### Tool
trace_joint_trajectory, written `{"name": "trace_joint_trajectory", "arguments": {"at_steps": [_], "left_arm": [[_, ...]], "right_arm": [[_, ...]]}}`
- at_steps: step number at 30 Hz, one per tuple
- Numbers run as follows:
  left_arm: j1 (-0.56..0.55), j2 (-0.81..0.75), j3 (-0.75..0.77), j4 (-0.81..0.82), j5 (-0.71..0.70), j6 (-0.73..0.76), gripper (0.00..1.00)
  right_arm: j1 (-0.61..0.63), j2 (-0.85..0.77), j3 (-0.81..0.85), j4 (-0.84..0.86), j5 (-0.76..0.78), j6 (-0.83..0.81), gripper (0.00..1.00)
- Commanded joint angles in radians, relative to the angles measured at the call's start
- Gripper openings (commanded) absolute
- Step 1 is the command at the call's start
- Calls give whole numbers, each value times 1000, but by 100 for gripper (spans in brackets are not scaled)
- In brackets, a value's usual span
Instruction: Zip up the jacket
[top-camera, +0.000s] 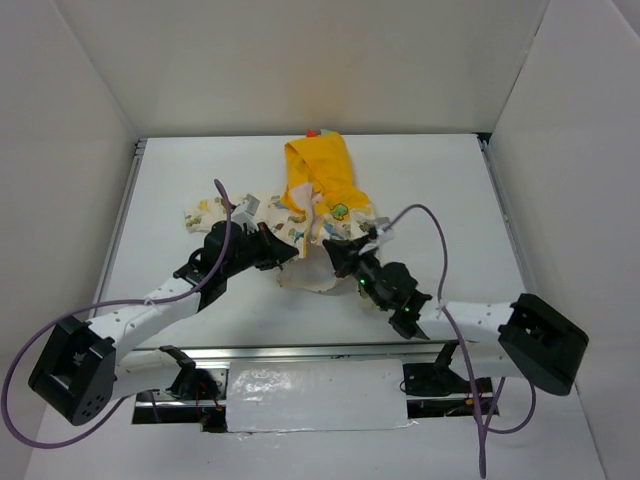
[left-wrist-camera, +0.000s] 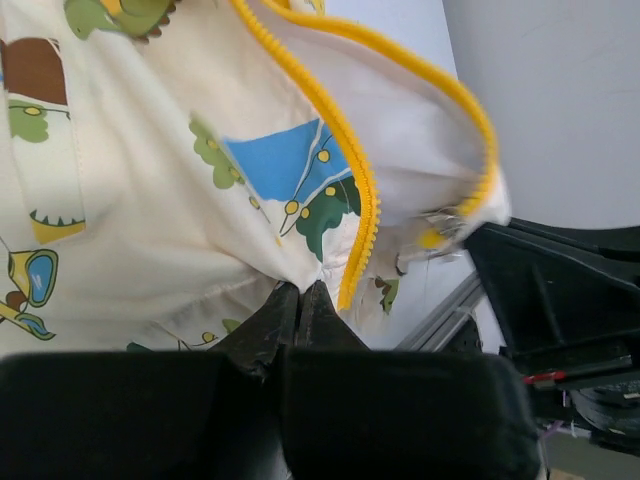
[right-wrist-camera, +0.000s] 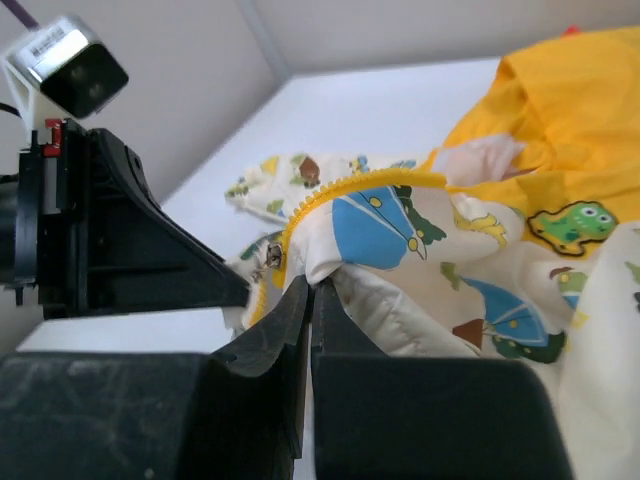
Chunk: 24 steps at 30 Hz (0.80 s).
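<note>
Left wrist view: left gripper (left-wrist-camera: 298, 292) and right gripper (right-wrist-camera: 312, 288) are clenching the cream cartoon-print jacket (left-wrist-camera: 150, 190) beside its yellow zipper (left-wrist-camera: 371, 215). We are judging its ends need mating next.

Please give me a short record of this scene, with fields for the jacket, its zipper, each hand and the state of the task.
garment: cream printed jacket, crumpled on the white table, yellow hood toward the far wall
zipper: yellow teeth, the two rows lie apart, not zipped
left: left hand shut on the jacket fabric, just beside the teeth
right: right hand shut on the jacket near its zipper edge
task state: zipping not yet done
</note>
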Motion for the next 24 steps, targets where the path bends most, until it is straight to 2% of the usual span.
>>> {"name": "trace_joint_trajectory", "arguments": {"at_steps": [1, 2, 5, 7, 8, 12, 14, 15, 18, 19, 20, 21, 22, 23, 24], "left_arm": [[3, -45, 40, -4, -55, 12, 0], [3, -45, 40, 1, -52, 9, 0], [3, -43, 43, 21, -26, 8, 0], [4, -45, 43, 30, -13, 10, 0], [3, -48, 40, 36, -8, 15, 0], [4, -60, 37, 53, 0, 24, 0], [3, -63, 29, 82, 14, 25, 0], [3, -65, 26, 90, 15, 24, 0], [3, -58, 34, 73, 3, 22, 0], [4, -52, 37, 59, -2, 24, 0], [3, -51, 40, 59, -6, 24, 0], [4, -48, 42, 47, -12, 25, 0], [3, -49, 42, 44, -14, 25, 0], [4, -52, 40, 41, -25, 30, 0], [3, -54, 40, 32, -34, 30, 0]], "right_arm": [[-81, -42, -190, 532, -104, 44, 0], [-88, -10, -183, 606, -164, 17, 0], [-83, 40, -112, 437, -171, -16, 0], [-83, 93, -145, 563, -214, -7, 0], [-83, 112, -184, 687, -214, 4, 0], [-83, 147, -199, 713, -249, 18, 0], [-86, 173, -204, 768, -309, -11, 0], [-91, 176, -199, 777, -400, -20, 0], [-105, 114, -108, 528, -517, -97, 0], [-58, 89, -66, 290, -474, -218, 0], [-57, 84, -22, 185, -384, -283, 0], [19, 92, 33, 129, -24, -318, 0], [42, 113, 38, 198, 139, -382, 0], [52, 109, 28, 261, 206, -408, 0], [47, 85, -3, 291, 178, -422, 0]]}}
